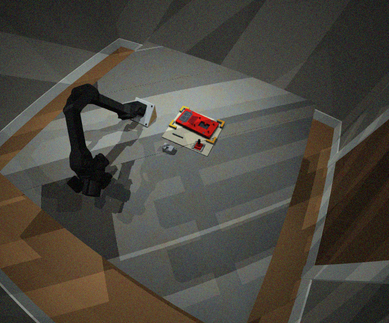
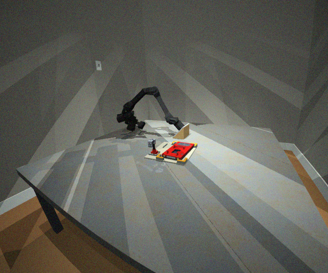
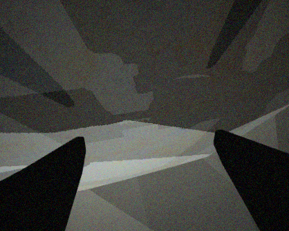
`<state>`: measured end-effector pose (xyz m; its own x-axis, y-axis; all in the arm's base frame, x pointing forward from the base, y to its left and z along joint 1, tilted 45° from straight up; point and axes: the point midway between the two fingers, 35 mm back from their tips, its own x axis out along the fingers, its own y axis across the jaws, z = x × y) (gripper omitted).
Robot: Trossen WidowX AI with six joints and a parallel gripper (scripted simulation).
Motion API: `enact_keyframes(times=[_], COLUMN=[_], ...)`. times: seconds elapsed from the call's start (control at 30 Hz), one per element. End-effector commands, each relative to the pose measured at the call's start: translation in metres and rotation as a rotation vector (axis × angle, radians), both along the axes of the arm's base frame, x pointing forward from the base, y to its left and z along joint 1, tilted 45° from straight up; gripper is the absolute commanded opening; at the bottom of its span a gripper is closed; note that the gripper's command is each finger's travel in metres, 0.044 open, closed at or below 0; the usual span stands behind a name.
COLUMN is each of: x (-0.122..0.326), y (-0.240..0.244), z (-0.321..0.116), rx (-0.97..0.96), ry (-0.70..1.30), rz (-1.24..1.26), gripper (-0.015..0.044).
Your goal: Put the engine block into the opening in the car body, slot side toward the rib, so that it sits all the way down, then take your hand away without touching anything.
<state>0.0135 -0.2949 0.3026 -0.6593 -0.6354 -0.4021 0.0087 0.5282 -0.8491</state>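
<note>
A small red piece with a black post (image 1: 199, 145) (image 2: 154, 151), apparently the engine block, stands upright in a grey-edged nest on the cream board (image 1: 187, 140) (image 2: 162, 146), beside the red car body (image 1: 189, 124) (image 2: 185, 148). The car body lies flat between yellow corner brackets. Its dark opening (image 1: 204, 124) (image 2: 176, 151) looks empty. The slot and the rib are too small to make out. My gripper (image 1: 143, 111) (image 3: 151, 140) is open and empty, away from the block and car body, at the far end of the arm from the white-faced wedge (image 1: 148, 119) (image 2: 184, 132). In the exterior view its fingertips are well away from the wedge.
A small grey part (image 1: 169, 148) (image 2: 151, 143) is close to the red piece, off the board on the robot's side. The wedge stands at the base of my arm. Several short black posts stick up from the car body.
</note>
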Motion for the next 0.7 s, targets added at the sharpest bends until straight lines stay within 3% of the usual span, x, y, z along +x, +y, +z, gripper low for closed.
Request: enact_keyframes(times=[0.0, 0.67], x=[0.0, -0.02], y=[0.0, 0.005], z=[0.0, -0.003], rx=[0.005, 0.461], ry=[0.001, 0.137], rz=[0.003, 0.403], gripper=[0.0426, 0.044])
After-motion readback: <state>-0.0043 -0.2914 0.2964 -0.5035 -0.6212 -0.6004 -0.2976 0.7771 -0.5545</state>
